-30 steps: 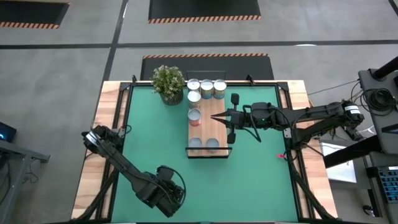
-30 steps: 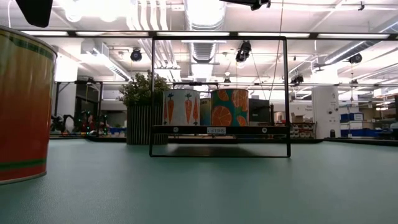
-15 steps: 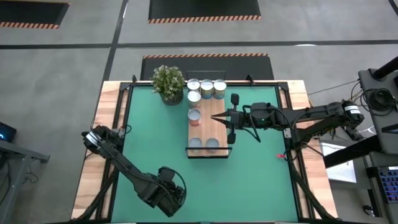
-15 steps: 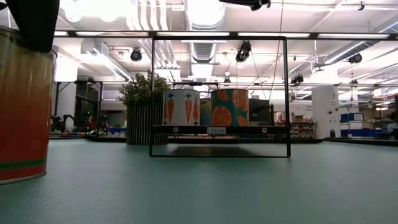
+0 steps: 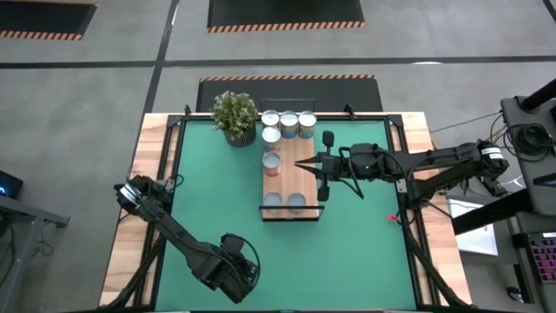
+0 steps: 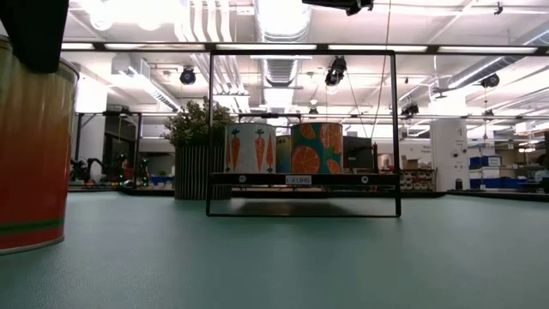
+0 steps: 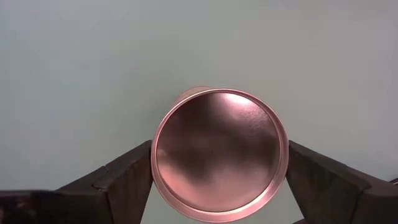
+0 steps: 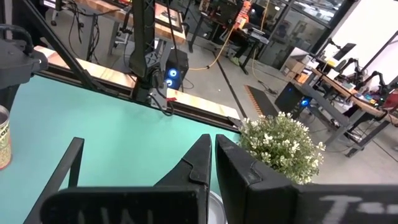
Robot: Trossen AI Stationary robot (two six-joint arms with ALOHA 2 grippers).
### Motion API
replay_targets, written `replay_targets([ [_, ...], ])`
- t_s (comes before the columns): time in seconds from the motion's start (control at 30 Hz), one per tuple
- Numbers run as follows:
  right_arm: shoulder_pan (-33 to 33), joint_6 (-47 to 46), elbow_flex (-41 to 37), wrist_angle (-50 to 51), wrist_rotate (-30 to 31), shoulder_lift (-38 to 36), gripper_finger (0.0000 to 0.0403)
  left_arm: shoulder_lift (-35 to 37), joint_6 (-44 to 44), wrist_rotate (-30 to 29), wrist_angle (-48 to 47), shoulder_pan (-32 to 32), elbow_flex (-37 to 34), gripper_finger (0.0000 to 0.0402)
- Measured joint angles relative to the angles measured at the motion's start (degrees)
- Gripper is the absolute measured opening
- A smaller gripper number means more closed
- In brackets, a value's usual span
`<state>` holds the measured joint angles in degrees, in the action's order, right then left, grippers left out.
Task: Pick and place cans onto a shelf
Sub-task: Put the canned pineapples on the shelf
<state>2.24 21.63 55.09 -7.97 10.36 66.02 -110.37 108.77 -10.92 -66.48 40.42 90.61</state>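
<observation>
We see the left gripper (image 7: 217, 180) low at the near-left part of the mat (image 5: 365, 252), straddling a can (image 7: 220, 160). In the left wrist view its fingers (image 7: 124, 177) stand on either side of the can's round copper-tinted top, jaws spread wide, very close to the rim; we cannot tell if they touch it. The low view shows this same can at the far left with a red and orange side, a dark part of the left arm hanging over it.

Next, at the far edge of the mat, the plant (image 5: 235, 116) in its pot, foliage filling the pot.

Just right of the plant, four cans (image 5: 288, 123) clustered at the far end of the shelf (image 5: 300, 169). On the board, one red can (image 5: 272, 163) sits on its left side, and two grey-topped cans (image 5: 285, 201) sit side by side at the near end. From the low view, a carrot-printed can (image 6: 250, 148) and an orange-printed can (image 6: 316, 148) stand upright on the shelf inside the wire frame.

The right gripper (image 5: 314, 164) hovers over the shelf's right half, fingers (image 8: 205, 163) pressed together, holding nothing.
</observation>
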Motion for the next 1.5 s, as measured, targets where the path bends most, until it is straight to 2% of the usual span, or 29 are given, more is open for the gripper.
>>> replay_targets([
  [0.13, 0.0, 0.0, 0.0, 0.0, 0.01, 0.0, 0.0012, 0.0, -0.07, 0.08, 0.03, 0.0, 0.0, 0.0315],
  [0.27, 0.0, 0.0, 0.0, 0.0, 0.01, 0.0, 0.0012, 0.07, -1.14, 1.68, -0.13, -0.04, 0.35, 0.0312],
  [0.47, 0.0, 0.02, 0.0, 0.01, 0.04, 0.0, 0.0012, 0.26, -7.3, 2.26, -4.86, 0.04, 6.04, 0.0311],
  [0.7, 0.0, 0.87, -0.04, 2.79, 0.15, -0.68, 0.0012, 0.35, -32.66, 1.15, -10.4, -1.0, 18.53, 0.031],
  [1.03, 0.0, -1.05, -1.96, 9.77, -0.03, -6.79, 0.0012, 0.61, -55.45, -11.99, -23.61, -7.06, 39.52, 0.031],
  [1.17, -0.01, -1.31, -3.99, 9.02, -0.3, -9.88, 0.0012, 0.76, -66.61, -16.09, -23.41, -10.41, 44.15, 0.031],
  [1.23, 0.03, -1.33, -5.17, 8.16, -0.5, -11.47, 0.0012, 1.43, -71.49, -17.21, -22.88, -12.59, 44.24, 0.031],
  [1.5, 0.13, -1.08, -8.48, 5.48, -6.21, -16.55, 0.0012, 1.44, -88.75, -17.05, -21.21, -24.36, 43.67, 0.031],
])
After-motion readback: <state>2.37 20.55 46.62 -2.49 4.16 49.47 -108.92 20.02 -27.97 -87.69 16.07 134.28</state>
